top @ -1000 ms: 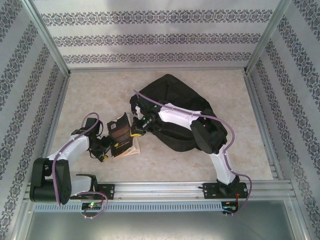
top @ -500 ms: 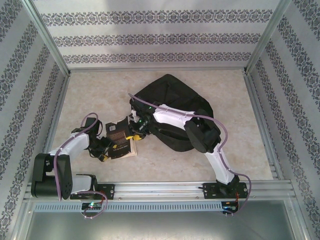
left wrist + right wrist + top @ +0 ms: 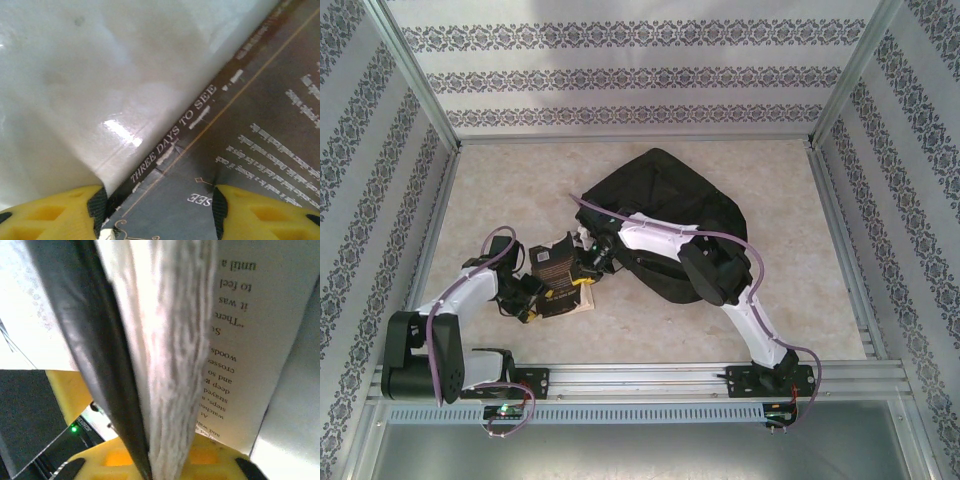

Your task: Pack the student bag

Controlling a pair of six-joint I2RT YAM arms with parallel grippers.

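Observation:
The student bag (image 3: pixel 665 195), a big black soft backpack, lies slumped at the table's middle right. Just left of it, a dark-covered book (image 3: pixel 556 268) is propped up between both grippers. My left gripper (image 3: pixel 531 297) is part open at the book's near-left corner. In the left wrist view its pads (image 3: pixel 97 212) stand apart at the spine and cover titled "Three Days to See" (image 3: pixel 210 150), with the left gripper (image 3: pixel 157 215) astride them. My right gripper (image 3: pixel 588 262) is shut on the book's right edge. In the right wrist view the cover and page block (image 3: pixel 165 365) rise from the right gripper (image 3: pixel 157 467).
Beige tabletop (image 3: pixel 520 185) lies bare behind and left of the book. Patterned walls with aluminium posts (image 3: pixel 415 75) close in three sides. A metal rail (image 3: pixel 650 378) carrying both arm bases runs along the near edge. The right arm (image 3: pixel 710 270) reaches across the bag's front.
The right arm has swung left and lower toward the book, and its gripper opened briefly, then shut on the book's edge. The book leans lower. The left gripper stays put.

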